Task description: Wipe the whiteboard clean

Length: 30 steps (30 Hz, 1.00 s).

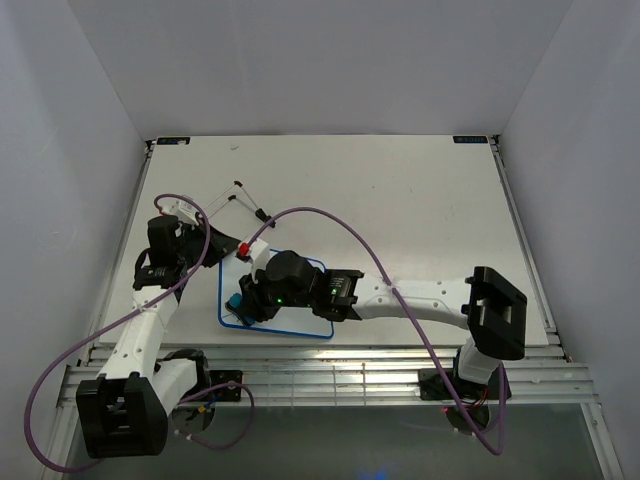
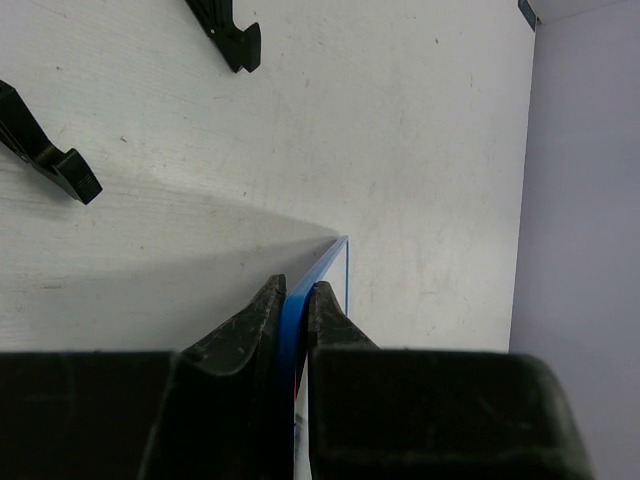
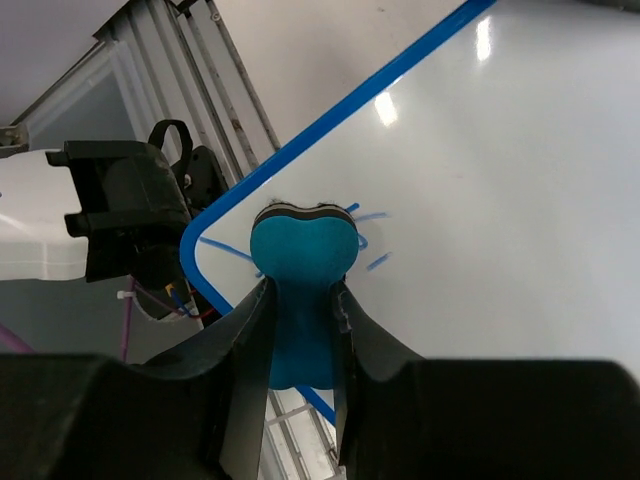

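Observation:
The whiteboard point(image 1: 292, 333), white with a blue rim, is held up off the table near its front edge, left of centre. My left gripper point(image 1: 228, 256) is shut on its rim at the far left corner; in the left wrist view its fingertips point(image 2: 293, 298) pinch the blue edge point(image 2: 325, 262). My right gripper point(image 1: 246, 300) is shut on the blue bone-shaped eraser point(image 1: 233, 300). In the right wrist view this gripper point(image 3: 301, 290) presses the eraser point(image 3: 303, 245) on the board point(image 3: 480, 180) at its rounded near-left corner. Short blue marker strokes point(image 3: 372, 216) show beside the eraser.
A thin silver wire frame point(image 1: 240, 186) lies behind the board, and its black ends point(image 2: 232, 32) show in the left wrist view. A small red piece point(image 1: 243, 250) sits by the left gripper. Aluminium rails point(image 1: 330, 365) run along the near edge.

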Available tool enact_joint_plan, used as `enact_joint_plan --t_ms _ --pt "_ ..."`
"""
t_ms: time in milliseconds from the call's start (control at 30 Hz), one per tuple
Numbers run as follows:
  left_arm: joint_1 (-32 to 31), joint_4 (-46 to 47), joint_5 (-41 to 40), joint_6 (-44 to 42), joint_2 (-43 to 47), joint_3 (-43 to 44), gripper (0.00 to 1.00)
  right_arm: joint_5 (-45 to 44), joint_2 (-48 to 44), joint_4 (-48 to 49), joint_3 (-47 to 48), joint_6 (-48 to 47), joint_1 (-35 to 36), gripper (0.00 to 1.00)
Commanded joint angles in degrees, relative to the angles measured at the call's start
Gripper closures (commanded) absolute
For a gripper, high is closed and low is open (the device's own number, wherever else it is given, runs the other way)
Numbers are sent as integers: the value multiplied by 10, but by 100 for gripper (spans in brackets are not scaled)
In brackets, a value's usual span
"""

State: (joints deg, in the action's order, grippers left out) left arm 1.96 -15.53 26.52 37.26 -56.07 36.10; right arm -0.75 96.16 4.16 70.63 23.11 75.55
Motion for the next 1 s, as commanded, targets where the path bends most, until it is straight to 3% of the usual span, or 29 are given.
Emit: enact_joint_plan --t_ms 0,167,567,833,967 --pt "-11 -40 -67 -38 4 -2 100 -35 43 -51 40 -35 14 92" --pt "-10 -41 -68 -38 8 -3 100 -118 58 -121 72 -58 4 92" --pt "-10 -41 -66 -38 8 -3 100 -109 76 -137 76 -62 -34 92" --pt "-11 -41 -67 -38 5 -2 100 36 50 -89 53 -127 -10 92" --pt "-11 -41 -68 -37 5 -1 100 60 29 -54 21 -155 14 92"
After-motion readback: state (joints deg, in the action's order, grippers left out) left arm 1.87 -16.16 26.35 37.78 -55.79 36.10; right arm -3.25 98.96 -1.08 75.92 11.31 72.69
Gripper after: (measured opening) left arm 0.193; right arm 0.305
